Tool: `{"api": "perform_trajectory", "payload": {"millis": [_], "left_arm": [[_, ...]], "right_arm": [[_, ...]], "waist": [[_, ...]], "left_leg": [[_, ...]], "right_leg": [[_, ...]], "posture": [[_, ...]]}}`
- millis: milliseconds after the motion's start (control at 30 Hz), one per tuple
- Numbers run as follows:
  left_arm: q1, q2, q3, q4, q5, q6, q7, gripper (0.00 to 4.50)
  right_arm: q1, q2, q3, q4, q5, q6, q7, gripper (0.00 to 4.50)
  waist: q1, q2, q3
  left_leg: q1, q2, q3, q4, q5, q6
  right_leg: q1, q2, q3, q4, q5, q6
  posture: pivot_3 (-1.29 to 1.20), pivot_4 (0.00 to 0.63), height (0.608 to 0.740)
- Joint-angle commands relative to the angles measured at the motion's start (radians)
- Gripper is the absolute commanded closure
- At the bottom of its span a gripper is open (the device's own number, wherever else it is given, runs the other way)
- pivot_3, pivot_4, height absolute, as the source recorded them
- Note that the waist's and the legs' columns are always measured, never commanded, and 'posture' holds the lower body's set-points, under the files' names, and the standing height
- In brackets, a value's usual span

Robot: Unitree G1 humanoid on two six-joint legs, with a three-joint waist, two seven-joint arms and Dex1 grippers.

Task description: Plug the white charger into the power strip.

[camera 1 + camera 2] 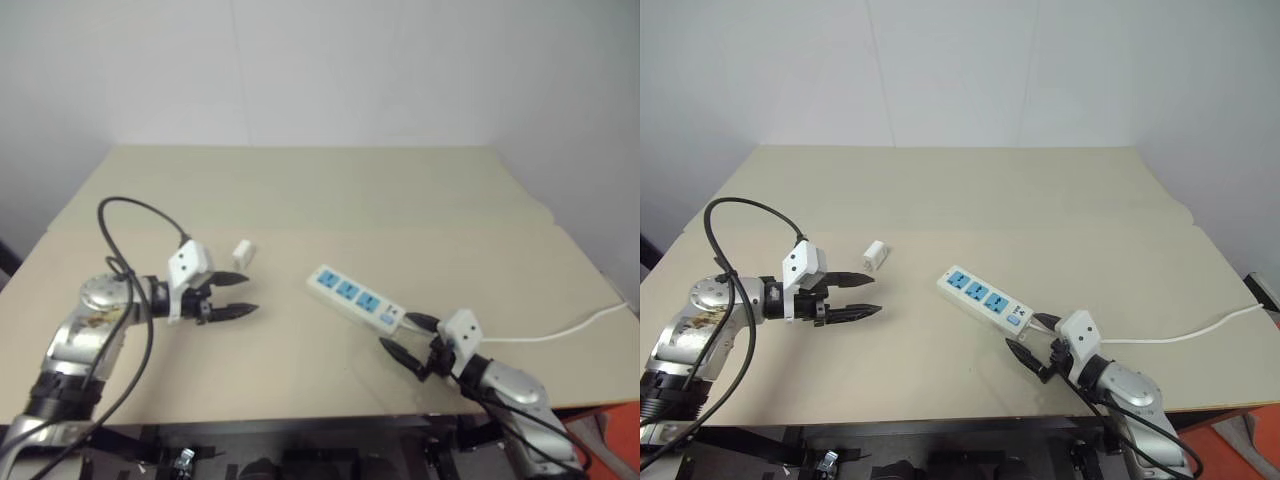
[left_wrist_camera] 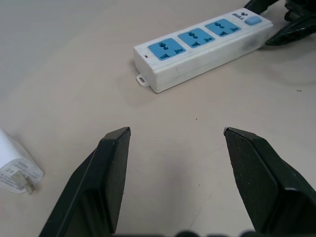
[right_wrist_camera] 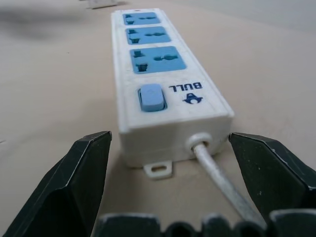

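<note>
The power strip [image 1: 355, 298] lies flat and slantwise on the tan table, blue socket faces up, its switch end toward my right gripper [image 1: 397, 332]. That gripper is open, its black fingers [image 3: 74, 177] flanking the strip's switch end [image 3: 150, 97] where the cord [image 3: 222, 180] leaves. The white charger [image 1: 243, 251] lies on the table left of the strip, prongs visible in the left wrist view [image 2: 15, 167]. My left gripper [image 1: 250, 293] hovers open just in front of the charger, pointing toward the strip [image 2: 197, 47], with nothing between its fingers [image 2: 106, 173].
The thin white cord [image 1: 560, 330] runs from the strip off the table's right edge. A black cable [image 1: 120, 230] loops above my left arm. The table [image 1: 330, 190] stretches back to a white wall, with its front edge close below both grippers.
</note>
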Motion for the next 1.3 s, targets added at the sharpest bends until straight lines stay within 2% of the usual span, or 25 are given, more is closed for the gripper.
{"api": "perform_trajectory", "payload": {"millis": [33,200,500,1100,1200,1233,1300], "left_arm": [[0.004,0.019,0.024,-0.030,-0.002,-0.011,0.002,1.26],[0.020,0.027,0.036,-0.041,-0.010,-0.011,0.006,1.26],[0.013,0.018,0.028,-0.035,-0.013,-0.016,0.009,1.26],[0.028,0.020,0.034,-0.046,-0.015,-0.013,0.014,1.26],[0.027,0.018,0.033,-0.047,-0.014,-0.012,0.017,1.26],[0.026,0.017,0.032,-0.046,-0.014,-0.012,0.018,1.26],[0.025,0.015,0.031,-0.046,-0.013,-0.013,0.020,1.26]], "right_arm": [[-0.029,0.024,-0.001,0.030,0.002,-0.055,-0.022,0.04],[-0.057,0.033,-0.010,0.080,0.019,-0.091,-0.007,0.04],[-0.105,0.042,0.000,0.169,0.071,-0.185,0.108,0.04],[-0.140,0.048,0.023,0.269,0.062,-0.225,0.164,0.04],[-0.153,0.051,0.023,0.294,0.049,-0.239,0.159,0.60],[-0.157,0.054,0.023,0.302,0.043,-0.247,0.154,0.92],[-0.162,0.052,0.027,0.314,0.041,-0.255,0.162,1.08]], "waist": [[0.000,0.000,0.000],[0.000,0.000,0.000],[-0.001,0.000,0.000],[-0.004,0.000,0.000],[-0.006,0.000,0.000],[-0.006,0.000,0.000],[-0.006,0.000,0.000]], "left_leg": [[0.000,0.000,0.000,0.000,0.000,0.000],[0.000,0.000,0.000,0.000,0.000,0.000],[0.000,0.000,0.000,0.000,0.000,0.000],[0.001,0.001,0.000,0.000,0.000,0.000],[0.001,0.001,0.000,0.000,0.000,0.000],[0.002,0.001,0.000,0.000,0.000,0.000],[0.002,0.001,0.000,0.000,0.000,0.000]], "right_leg": [[0.000,0.000,0.000,0.000,0.000,0.000],[0.000,0.000,0.000,0.001,0.000,0.000],[0.000,0.000,0.000,0.000,0.000,0.000],[0.000,0.000,0.000,0.001,0.000,0.000],[0.000,0.000,0.000,0.001,0.000,0.000],[0.000,0.000,0.000,0.002,0.000,0.000],[0.001,0.001,0.000,0.001,0.000,0.000]], "posture": [[0.00,0.150,0.740],[0.00,0.150,0.740],[0.00,0.150,0.740],[0.00,0.150,0.740],[0.00,0.150,0.740],[0.00,0.150,0.740],[0.00,0.150,0.740]]}}
